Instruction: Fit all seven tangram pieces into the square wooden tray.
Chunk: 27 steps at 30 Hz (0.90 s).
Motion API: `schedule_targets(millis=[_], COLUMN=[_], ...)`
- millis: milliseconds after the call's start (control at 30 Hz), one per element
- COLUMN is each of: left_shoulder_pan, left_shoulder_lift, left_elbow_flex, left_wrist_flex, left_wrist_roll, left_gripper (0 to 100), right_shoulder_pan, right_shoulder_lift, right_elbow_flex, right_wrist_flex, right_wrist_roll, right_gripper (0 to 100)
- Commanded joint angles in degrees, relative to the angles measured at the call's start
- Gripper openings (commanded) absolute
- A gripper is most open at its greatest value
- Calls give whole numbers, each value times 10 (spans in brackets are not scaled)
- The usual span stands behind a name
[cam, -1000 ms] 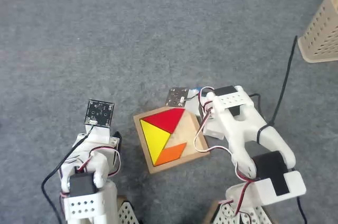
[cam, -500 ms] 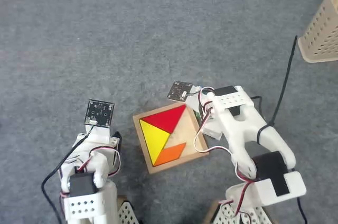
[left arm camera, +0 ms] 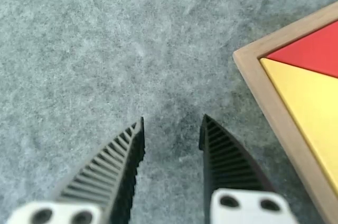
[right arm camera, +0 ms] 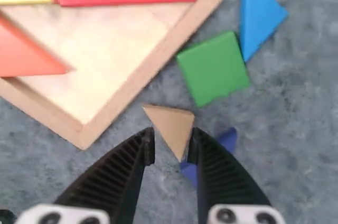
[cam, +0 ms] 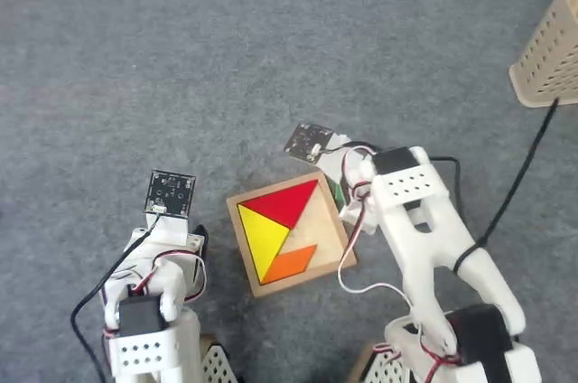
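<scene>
From the high view, my right arm (cam: pixel 411 189) has stretched over the last second. Its wrist has moved a little farther from me, and its elbow has swung to the near right. It now stands just past the far right corner of the square wooden tray (cam: pixel 244 198). The tray has not moved. It holds the same red triangle (cam: pixel 284 205), yellow triangle (cam: pixel 264 237) and orange piece (cam: pixel 291 264), with bare wood on its right side. My left arm (cam: pixel 158 256) has stayed put to the left of the tray.

In the left wrist view, my left gripper (left arm camera: pixel 171 129) is spread wide over bare carpet with nothing in it. The tray's corner lies just to its right.

In the right wrist view, my right gripper (right arm camera: pixel 171 142) is parted only narrowly, straddling the point of the tan triangle (right arm camera: pixel 170 122). I can't quite tell whether the pads already press on it, and it looks to be lying on the carpet, not lifted. It sits just outside the tray's rim, overlapping a dark blue piece (right arm camera: pixel 226 138). The green square (right arm camera: pixel 213 68) and blue triangle (right arm camera: pixel 259 12) are beside it.

I judge the shift lined me up on the tan triangle, so four pieces are still to go in.
</scene>
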Motion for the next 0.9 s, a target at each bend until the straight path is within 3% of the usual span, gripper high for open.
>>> schedule_targets(millis=[0, 233, 667, 867], left_shoulder_pan=[1, 1, 1, 1], left_shoulder_lift=[-4, -4, -4, -4], left_elbow_flex=[-7, -7, -7, -7], left_wrist_flex=[3, 3, 3, 3], left_wrist_roll=[-3, -3, -3, -3], left_gripper=[168, 168, 168, 168], right_shoulder_pan=[-6, -13, 0, 46], right_shoulder_lift=[-31, -10, 111, 113], right_elbow_flex=[-2, -2, -5, -4], right_wrist_flex=[4, 0, -42, -44], right_wrist_roll=[-4, 69, 133, 165], right_gripper=[112, 240, 242, 242])
